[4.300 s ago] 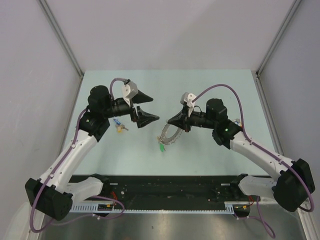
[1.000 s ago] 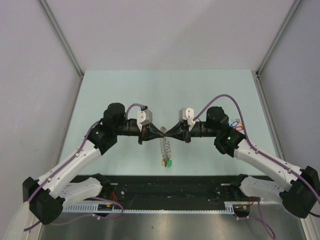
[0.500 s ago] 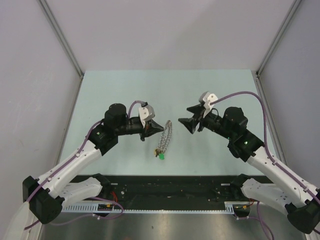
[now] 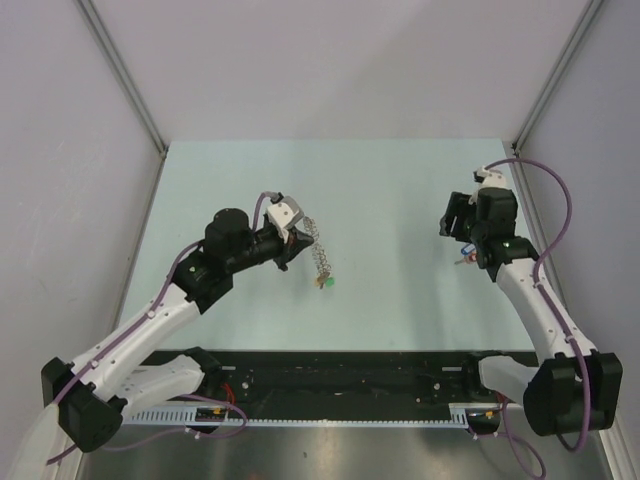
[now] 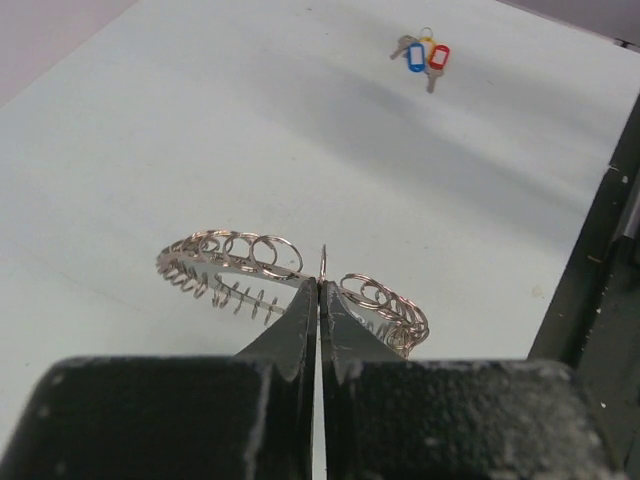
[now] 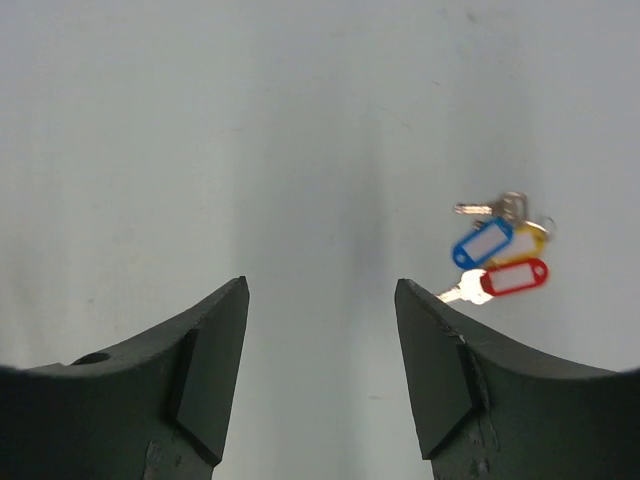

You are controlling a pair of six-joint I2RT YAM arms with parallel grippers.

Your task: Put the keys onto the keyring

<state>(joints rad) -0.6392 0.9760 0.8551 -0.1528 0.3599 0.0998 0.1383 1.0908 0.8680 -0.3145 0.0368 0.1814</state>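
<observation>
While the top view sets the left gripper (image 4: 297, 243) left of the middle of the table (image 4: 400, 180), I see the keyring (image 4: 319, 256) dangling from it, a green-tagged key (image 4: 323, 284) at its low end. The right gripper (image 4: 453, 228) hangs near the table's right edge, hiding most of the bunch of keys (image 4: 464, 258). I cannot tell its state from here. Bare table lies between the arms.

The left wrist view settles the grip. The left gripper (image 5: 319, 300) is pinched tight on a small loop of the keyring (image 5: 250, 265), whose coil spreads to both sides. The green tag is out of sight here. The bunch of keys (image 5: 422, 55) lies well away, and a black rail (image 5: 600, 280) borders the right.

The right wrist view shows the right gripper (image 6: 320, 290) spread wide on nothing. The bunch of keys (image 6: 500, 255), tagged blue, yellow and red, lies flat beyond its right-hand finger (image 6: 435, 360), untouched.
</observation>
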